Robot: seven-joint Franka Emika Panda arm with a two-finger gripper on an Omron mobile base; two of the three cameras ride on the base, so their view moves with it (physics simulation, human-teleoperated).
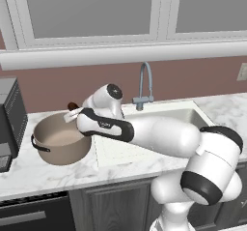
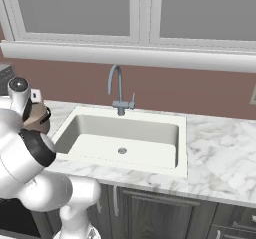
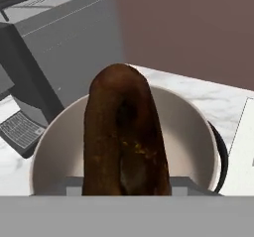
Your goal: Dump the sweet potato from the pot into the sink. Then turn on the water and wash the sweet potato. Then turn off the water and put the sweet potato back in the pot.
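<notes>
The sweet potato (image 3: 121, 132), a long reddish-brown lump, stands close in front of the hand camera and hides the fingertips. My gripper (image 1: 73, 113) is shut on it. It hangs over the pot (image 3: 193, 127), whose pale inside lies right below and behind it. From the left base view the tan pot (image 1: 60, 138) sits on the counter left of the sink (image 1: 185, 114), and the hand is above the pot's far right rim with a dark bit of sweet potato (image 1: 73, 106) showing. In the right base view the white sink (image 2: 125, 138) holds nothing, and part of the pot (image 2: 39, 118) peeks out beside my arm.
A dark boxy appliance (image 1: 12, 114) stands just left of the pot, also close by in the hand view (image 3: 59, 47). The grey faucet (image 1: 144, 85) rises behind the sink, with no water running (image 2: 119, 88). Marble counter (image 2: 220, 158) stretches to the right.
</notes>
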